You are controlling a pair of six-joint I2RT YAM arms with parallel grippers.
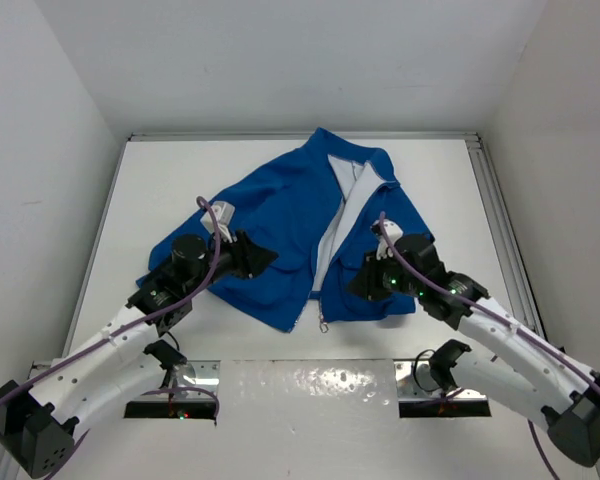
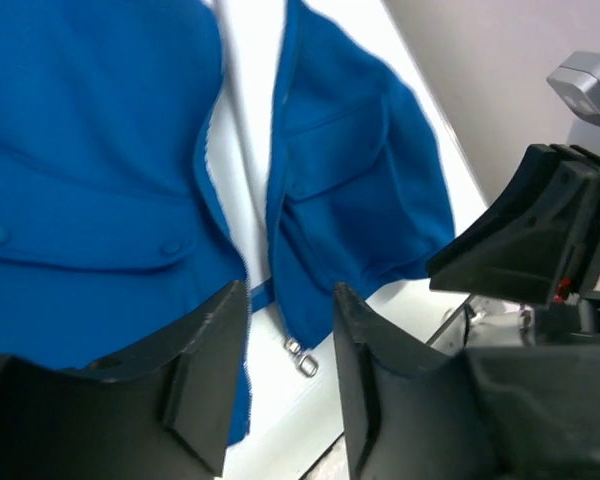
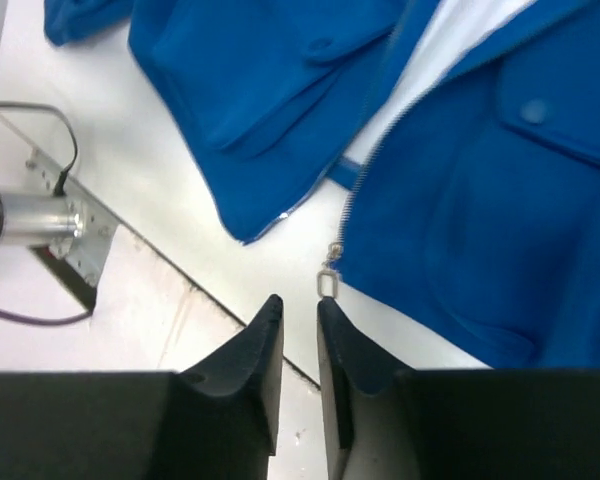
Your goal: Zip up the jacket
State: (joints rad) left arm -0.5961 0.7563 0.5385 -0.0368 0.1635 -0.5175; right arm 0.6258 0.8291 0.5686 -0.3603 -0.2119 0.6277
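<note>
The bright blue jacket (image 1: 290,215) lies flat on the white table, collar at the far side and hem towards me. Its front is open and shows white lining (image 1: 345,205). The silver zipper pull (image 1: 322,320) lies on the table at the hem of the right panel. My left gripper (image 1: 265,256) is open and empty over the left panel; the pull (image 2: 302,357) shows between its fingers (image 2: 215,370). My right gripper (image 1: 358,285) hovers over the right panel near the hem. In the right wrist view its jaws (image 3: 299,302) stand slightly apart and empty, just short of the pull (image 3: 328,283).
White walls close in the table on three sides. A metal rail (image 1: 500,210) runs along the right edge. Mounting plates (image 1: 310,385) and cables lie at the near edge. The right arm's housing (image 2: 540,240) shows in the left wrist view.
</note>
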